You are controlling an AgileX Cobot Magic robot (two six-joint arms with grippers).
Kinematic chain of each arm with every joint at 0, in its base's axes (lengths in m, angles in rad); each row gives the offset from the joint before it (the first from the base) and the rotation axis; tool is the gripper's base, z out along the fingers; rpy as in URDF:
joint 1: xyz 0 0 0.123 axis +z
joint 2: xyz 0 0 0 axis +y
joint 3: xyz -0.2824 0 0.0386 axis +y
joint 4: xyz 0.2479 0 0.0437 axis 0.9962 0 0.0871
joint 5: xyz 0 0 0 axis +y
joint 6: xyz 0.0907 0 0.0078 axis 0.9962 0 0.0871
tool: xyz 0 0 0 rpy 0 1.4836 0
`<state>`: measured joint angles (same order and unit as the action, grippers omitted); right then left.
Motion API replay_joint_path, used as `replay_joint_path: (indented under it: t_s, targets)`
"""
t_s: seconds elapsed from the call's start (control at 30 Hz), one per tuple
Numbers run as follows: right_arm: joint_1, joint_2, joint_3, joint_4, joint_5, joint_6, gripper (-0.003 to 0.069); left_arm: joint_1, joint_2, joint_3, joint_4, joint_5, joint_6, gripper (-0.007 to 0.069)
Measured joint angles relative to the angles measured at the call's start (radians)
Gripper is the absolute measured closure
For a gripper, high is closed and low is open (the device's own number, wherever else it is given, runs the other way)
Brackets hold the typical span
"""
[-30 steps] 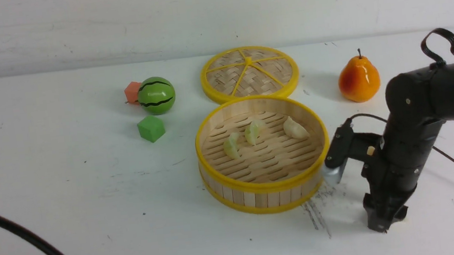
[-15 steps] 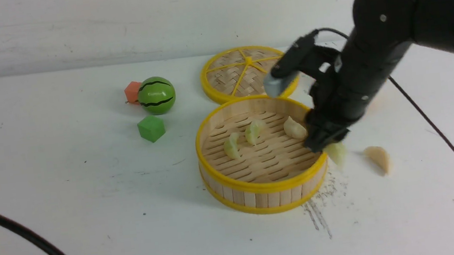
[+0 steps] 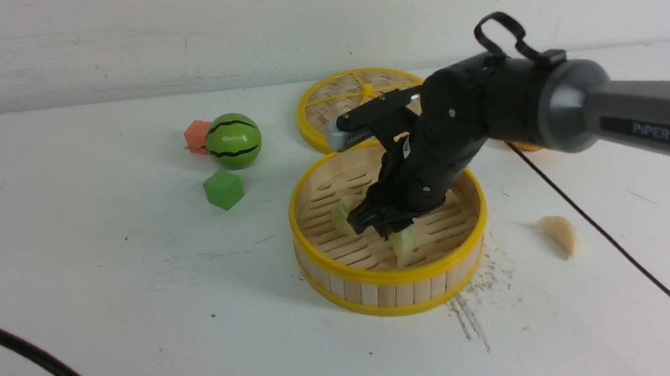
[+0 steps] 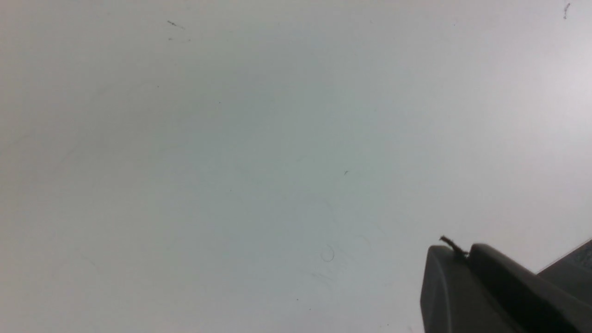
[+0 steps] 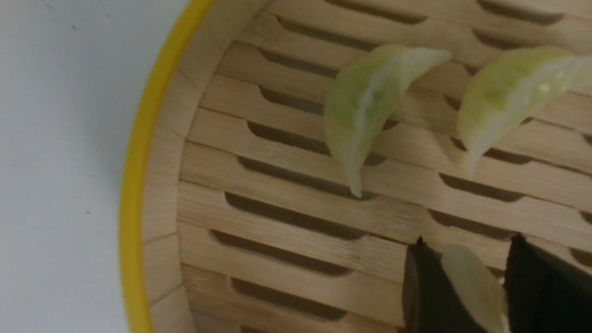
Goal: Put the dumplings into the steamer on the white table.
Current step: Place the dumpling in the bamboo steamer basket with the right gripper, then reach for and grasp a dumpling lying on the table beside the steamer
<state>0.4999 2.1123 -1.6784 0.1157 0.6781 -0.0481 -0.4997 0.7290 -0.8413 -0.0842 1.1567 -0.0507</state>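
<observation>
The round bamboo steamer (image 3: 392, 276) stands mid-table on the white table (image 3: 98, 271). My right gripper (image 3: 393, 232) hangs inside its rim, shut on a pale dumpling (image 3: 405, 247) that points down just above the slats. In the right wrist view the same held dumpling (image 5: 471, 286) sits between the black fingers (image 5: 423, 286), with two greenish dumplings (image 5: 370, 106) (image 5: 513, 88) lying on the steamer floor (image 5: 286, 249) beyond. One resting dumpling (image 3: 341, 212) shows beside the arm. Another dumpling (image 3: 558, 233) lies on the table to the steamer's right. My left gripper (image 4: 458, 252) is shut over bare table (image 4: 231, 138).
The woven lid (image 3: 349, 95) lies behind the steamer. A green striped ball (image 3: 233, 141), an orange-red cube (image 3: 196, 134) and a green cube (image 3: 223, 189) sit to the left. A pear is mostly hidden behind the right arm. The arm's cable (image 3: 599, 233) trails across the table's right side.
My right arm lifted off the table at the steamer's front right with a dumpling and swung left over the basket. The pear became hidden behind it. The left arm stayed still.
</observation>
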Motion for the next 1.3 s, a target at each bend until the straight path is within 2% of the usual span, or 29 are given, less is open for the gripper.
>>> replay_joint_path:
  t_s: [0.13,0.27,0.33,0.37,0.47,0.57,0.7,0.8,0.97,1.13,1.23,1.3]
  targets:
    - [0.000,0.012,-0.002,0.000,0.004,0.009,0.0485,0.000,0.000,0.000,0.001,0.001,0.000,0.0583]
    - [-0.001,-0.006,-0.048,-0.012,0.098,0.009,0.0362,0.000,0.000,0.000,0.001,0.003,0.000,0.0583]
    - [-0.004,-0.045,-0.086,-0.036,0.199,0.009,0.0259,0.000,0.000,0.000,0.001,0.003,0.000,0.0583]
    - [-0.004,-0.050,-0.086,-0.040,0.208,0.009,0.0251,0.000,0.000,0.000,0.001,0.003,0.000,0.0583]
    - [-0.033,-0.132,-0.109,-0.116,0.336,0.009,0.0149,0.000,0.000,0.000,0.001,0.003,0.000,0.0583]
    - [-0.102,-0.189,-0.088,-0.176,0.405,0.009,0.0109,0.000,0.000,0.000,0.001,0.002,0.000,0.0583]
    - [-0.228,-0.203,0.021,-0.183,0.385,0.009,0.0100,0.000,0.000,0.000,0.005,0.002,0.000,0.0583]
    - [-0.290,-0.194,0.114,-0.159,0.290,0.009,0.0099,0.000,0.000,0.000,0.011,0.001,0.000,0.0583]
    - [-0.338,-0.139,0.216,-0.140,0.095,0.009,0.0099,0.000,0.000,0.000,0.012,-0.001,0.000,0.0577]
    - [-0.337,-0.058,0.225,-0.133,0.028,0.009,0.0102,0.000,0.000,0.000,0.015,0.005,0.000,0.0575]
    - [-0.337,-0.047,0.222,-0.122,0.018,0.009,0.0146,0.000,0.000,0.000,0.017,0.008,0.000,0.0571]
    - [-0.337,-0.046,0.221,-0.116,0.020,0.009,0.0223,0.000,0.000,0.000,0.017,0.009,0.000,0.0568]
